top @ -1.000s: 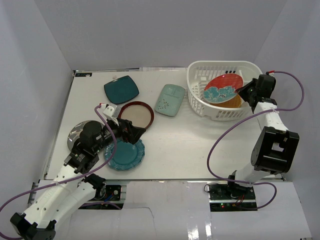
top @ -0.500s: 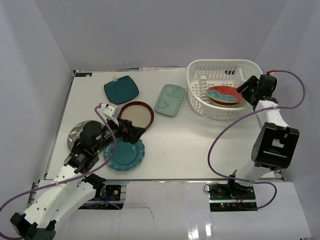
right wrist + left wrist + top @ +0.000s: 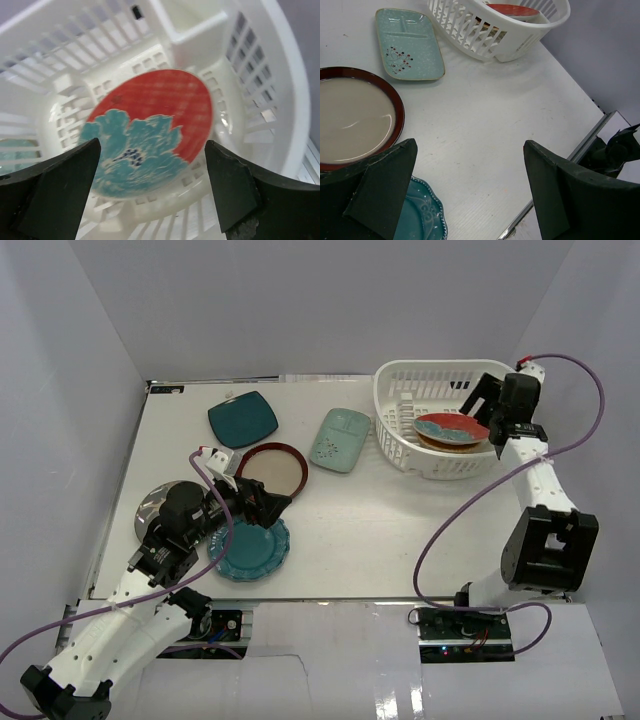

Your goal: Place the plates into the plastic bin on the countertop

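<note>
The red-and-turquoise plate [image 3: 450, 428] [image 3: 150, 130] lies in the white plastic bin [image 3: 440, 368] [image 3: 280, 100], on top of an orange plate edge [image 3: 447, 445]. My right gripper [image 3: 478, 400] [image 3: 152, 145] hovers open just above it, holding nothing. On the countertop [image 3: 390, 520] lie the dark teal square plate [image 3: 243, 420], the mint plate [image 3: 340, 439] [image 3: 409, 45], the red-rimmed beige plate [image 3: 271, 469] [image 3: 355, 117], the scalloped teal plate [image 3: 250, 548] [image 3: 422, 212] and the dark grey plate [image 3: 150, 505]. My left gripper [image 3: 270, 502] [image 3: 470, 145] is open and empty between the beige and scalloped plates.
The bin [image 3: 495, 30] stands at the far right corner, close to the right wall. The table's front metal edge [image 3: 580, 150] runs well in front of the left gripper. Purple cables loop from both arms.
My right gripper opened and let go of the red-and-turquoise plate, which settled flat in the bin; the gripper then lifted back a little. The left arm has not moved.
</note>
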`<action>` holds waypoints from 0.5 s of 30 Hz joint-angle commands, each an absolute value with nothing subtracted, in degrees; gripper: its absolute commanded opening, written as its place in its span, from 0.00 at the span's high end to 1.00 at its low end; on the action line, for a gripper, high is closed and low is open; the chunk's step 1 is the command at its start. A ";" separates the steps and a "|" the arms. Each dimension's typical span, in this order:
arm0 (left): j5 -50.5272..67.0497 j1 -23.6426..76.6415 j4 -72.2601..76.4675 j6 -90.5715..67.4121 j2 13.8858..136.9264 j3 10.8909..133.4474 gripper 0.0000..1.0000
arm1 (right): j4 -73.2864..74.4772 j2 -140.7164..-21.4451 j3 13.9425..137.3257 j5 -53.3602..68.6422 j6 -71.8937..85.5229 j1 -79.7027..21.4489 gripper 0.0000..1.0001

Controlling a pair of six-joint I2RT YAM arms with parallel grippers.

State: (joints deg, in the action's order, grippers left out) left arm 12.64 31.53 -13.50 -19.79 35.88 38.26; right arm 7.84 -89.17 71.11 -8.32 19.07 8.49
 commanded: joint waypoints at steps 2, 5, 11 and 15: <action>12.22 31.64 -13.45 -19.69 35.60 38.85 0.02 | 5.72 -78.15 68.66 -8.62 16.17 0.37 0.07; 11.78 31.55 -13.54 -19.51 35.86 38.94 0.02 | -1.47 -66.75 57.77 -6.95 19.50 -10.69 0.00; 9.15 31.20 -14.06 -19.16 36.30 39.72 0.02 | -12.99 -64.40 40.02 -5.20 30.84 -35.13 0.18; 4.84 29.89 -14.76 -19.25 35.77 40.25 0.02 | -23.97 -74.51 35.60 3.76 38.83 -44.46 0.15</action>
State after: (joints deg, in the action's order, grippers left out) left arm 9.06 30.92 -13.67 -19.57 36.36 38.26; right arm -13.93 -68.73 38.59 -2.31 30.89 -40.82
